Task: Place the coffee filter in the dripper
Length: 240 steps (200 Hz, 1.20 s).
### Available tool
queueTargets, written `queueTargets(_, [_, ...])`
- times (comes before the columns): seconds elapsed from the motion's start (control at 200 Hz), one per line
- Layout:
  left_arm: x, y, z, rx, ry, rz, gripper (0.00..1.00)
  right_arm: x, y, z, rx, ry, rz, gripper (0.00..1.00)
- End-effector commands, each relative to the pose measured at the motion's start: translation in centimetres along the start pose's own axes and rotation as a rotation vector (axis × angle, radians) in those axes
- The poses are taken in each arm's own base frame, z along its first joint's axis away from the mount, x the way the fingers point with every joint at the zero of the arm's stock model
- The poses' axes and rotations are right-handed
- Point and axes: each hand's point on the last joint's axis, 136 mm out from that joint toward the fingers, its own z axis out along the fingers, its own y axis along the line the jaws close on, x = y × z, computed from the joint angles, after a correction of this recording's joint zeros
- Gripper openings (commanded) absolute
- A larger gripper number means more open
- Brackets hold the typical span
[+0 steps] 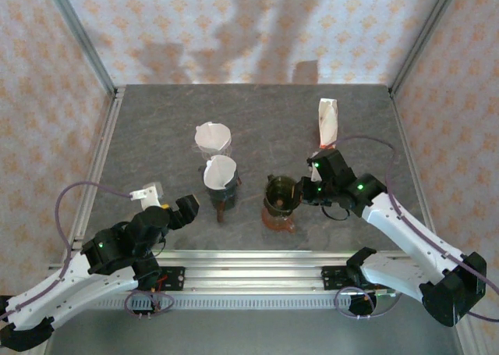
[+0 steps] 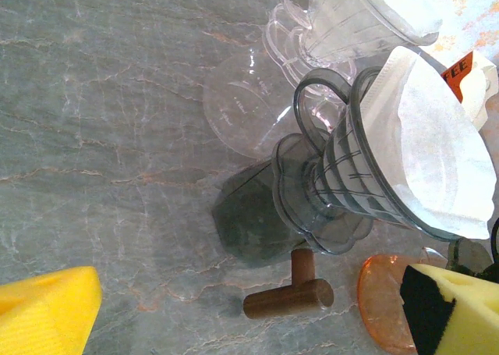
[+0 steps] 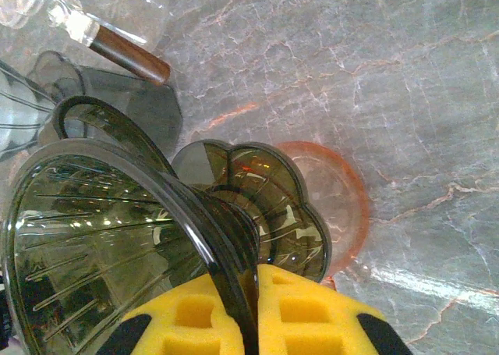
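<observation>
The right gripper (image 3: 251, 312) is clamped on the rim of the empty smoky dripper (image 1: 281, 193), whose foot is at an orange saucer (image 1: 279, 219); the left gripper (image 1: 168, 200) stands wide apart, well to the left of this dripper, holding nothing. White coffee filters (image 2: 437, 152) lie in a grey dripper (image 1: 221, 177) just left of it and in a clear dripper (image 1: 212, 139) further behind; a filter pack (image 1: 327, 121) stands behind it. I judge the right should hold the cone steady, mouth upward; the left should pinch one filter by its edge, lower it point first, and release when it lies against the ribs.
</observation>
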Motion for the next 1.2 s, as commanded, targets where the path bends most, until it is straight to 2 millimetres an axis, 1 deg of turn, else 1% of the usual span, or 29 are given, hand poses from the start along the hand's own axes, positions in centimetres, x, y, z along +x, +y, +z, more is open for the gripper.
queueTargets(0.0, [-0.4,1.0,0.0,-0.038,-0.031,-0.008,1.00,0.5,-0.1,0.1,0.007,0.015,-0.002,0.02])
queueTargets(0.495, [-0.1,1.1,0.3,-0.040,-0.027,-0.008,1.00,0.9,-0.4,1.0,0.018,0.032,0.001,0.04])
queueTargets(0.581, [-0.1,1.1,0.3,-0.040,-0.029,-0.009,1.00,1.0,-0.5,1.1,0.020,0.033,0.004,0.06])
queueTargets(0.736, [0.0,1.2,0.3,-0.041,-0.025,-0.007,1.00,0.9,-0.5,1.1,0.025,0.029,0.003,0.13])
queueTargets(0.856, [0.1,1.2,0.3,-0.043,-0.024,-0.008,1.00,0.9,-0.6,1.2,0.032,0.031,0.005,0.23])
queueTargets(1.011, [0.0,1.2,0.3,-0.041,-0.027,-0.009,1.00,0.8,-0.6,1.0,0.032,0.025,0.002,0.44])
queueTargets(1.146, [-0.1,1.2,0.2,-0.040,-0.029,-0.010,1.00,0.4,-0.5,0.6,0.040,0.008,-0.005,0.58])
queueTargets(1.196, [-0.1,1.3,0.3,-0.044,-0.030,-0.007,1.00,0.3,-0.5,0.5,0.042,0.000,-0.007,0.62])
